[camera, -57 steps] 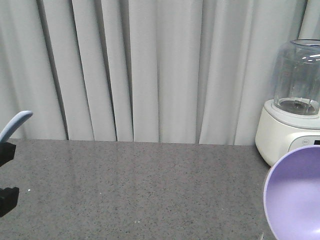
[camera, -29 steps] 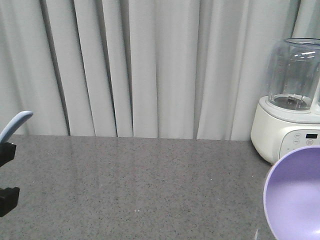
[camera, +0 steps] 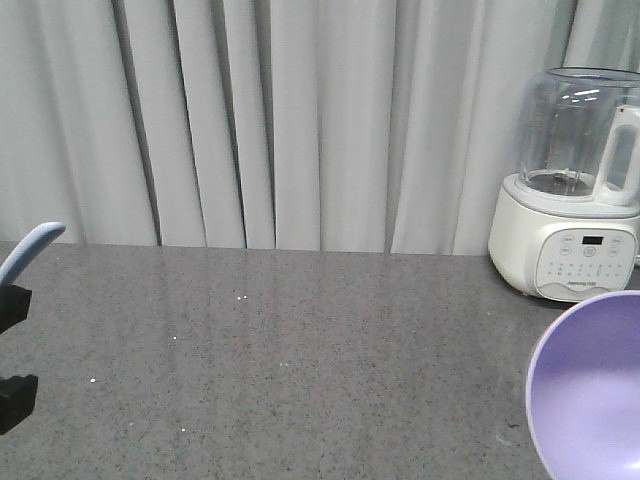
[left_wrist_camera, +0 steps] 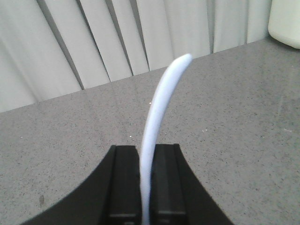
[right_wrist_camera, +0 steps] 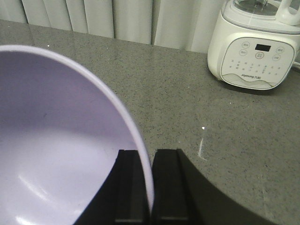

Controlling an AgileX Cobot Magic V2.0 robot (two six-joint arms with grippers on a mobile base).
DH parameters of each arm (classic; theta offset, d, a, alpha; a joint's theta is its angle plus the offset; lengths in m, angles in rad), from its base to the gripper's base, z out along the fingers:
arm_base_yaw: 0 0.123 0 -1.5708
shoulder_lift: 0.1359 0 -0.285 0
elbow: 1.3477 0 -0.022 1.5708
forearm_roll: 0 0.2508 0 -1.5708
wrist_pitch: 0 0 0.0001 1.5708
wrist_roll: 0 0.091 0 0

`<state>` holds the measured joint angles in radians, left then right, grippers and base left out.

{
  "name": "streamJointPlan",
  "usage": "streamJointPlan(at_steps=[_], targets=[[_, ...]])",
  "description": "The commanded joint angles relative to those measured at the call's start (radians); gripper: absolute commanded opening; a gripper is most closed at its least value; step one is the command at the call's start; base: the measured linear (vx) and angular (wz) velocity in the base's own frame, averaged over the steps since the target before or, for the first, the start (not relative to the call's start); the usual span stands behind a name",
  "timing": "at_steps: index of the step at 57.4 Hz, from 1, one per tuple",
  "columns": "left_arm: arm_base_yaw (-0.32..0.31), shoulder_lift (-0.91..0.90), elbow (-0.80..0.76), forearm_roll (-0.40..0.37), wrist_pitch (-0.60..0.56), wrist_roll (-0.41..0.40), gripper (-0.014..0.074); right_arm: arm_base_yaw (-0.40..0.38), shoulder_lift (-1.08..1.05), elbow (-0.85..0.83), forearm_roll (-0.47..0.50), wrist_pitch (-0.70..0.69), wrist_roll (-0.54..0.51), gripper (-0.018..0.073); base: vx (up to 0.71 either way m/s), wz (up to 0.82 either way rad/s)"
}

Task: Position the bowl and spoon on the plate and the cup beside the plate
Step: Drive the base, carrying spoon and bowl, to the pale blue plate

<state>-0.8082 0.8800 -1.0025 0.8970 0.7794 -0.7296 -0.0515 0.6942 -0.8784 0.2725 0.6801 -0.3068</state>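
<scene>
My left gripper [left_wrist_camera: 146, 152] is shut on the pale blue spoon [left_wrist_camera: 161, 103]; its curved handle rises between the black fingers, and its scoop is hidden. The handle tip [camera: 30, 248] also pokes in at the left edge of the front view, above the left gripper [camera: 12, 350]. My right gripper [right_wrist_camera: 145, 157] is shut on the rim of the lavender bowl [right_wrist_camera: 56, 140], one finger inside and one outside. The bowl [camera: 590, 385] fills the front view's lower right corner, held above the counter. The plate and the cup are out of view.
A white blender base with a clear jug [camera: 570, 190] stands at the back right of the speckled grey counter [camera: 300, 350], also seen as a white appliance [right_wrist_camera: 255, 47] in the right wrist view. Grey curtains [camera: 300, 120] hang behind the counter.
The front view has swung right and slightly down: the blender has shifted left and more of it shows. Both grippers keep their places in the frame, still holding spoon and bowl.
</scene>
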Motion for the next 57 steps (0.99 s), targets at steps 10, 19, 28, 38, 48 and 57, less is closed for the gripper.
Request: streamJointPlan(at_steps=[10,19,28,38,48,57], targets=[[-0.003,-0.009,-0.028,0.039,-0.049,-0.005,0.0,0.001,-0.002,-0.028,0.014,-0.085,-0.007,-0.0012,-0.2,-0.14],[-0.003,-0.009,-0.028,0.039,-0.049,-0.005,0.0,0.001,-0.002,-0.028,0.014,-0.086,-0.007,-0.0012,-0.2,-0.29],[-0.003,-0.009,-0.028,0.039,-0.049,-0.005,0.0,0.001,-0.002,-0.028,0.014,-0.085,-0.007,-0.0012,-0.19,-0.4],[-0.003,-0.009,-0.028,0.039,-0.049,-0.005,0.0,0.001,-0.002,-0.028,0.014,-0.085,-0.007,-0.0012,-0.16,-0.48],[-0.003,-0.009,-0.028,0.039,-0.049,-0.005,0.0,0.001,-0.002,-0.028,0.014,-0.085,-0.007,-0.0012,-0.12,-0.52],[-0.003,-0.009,-0.028,0.039,-0.049,-0.005,0.0,0.001,-0.002,-0.028,0.014,-0.085,-0.007,-0.0012,-0.08,-0.55]])
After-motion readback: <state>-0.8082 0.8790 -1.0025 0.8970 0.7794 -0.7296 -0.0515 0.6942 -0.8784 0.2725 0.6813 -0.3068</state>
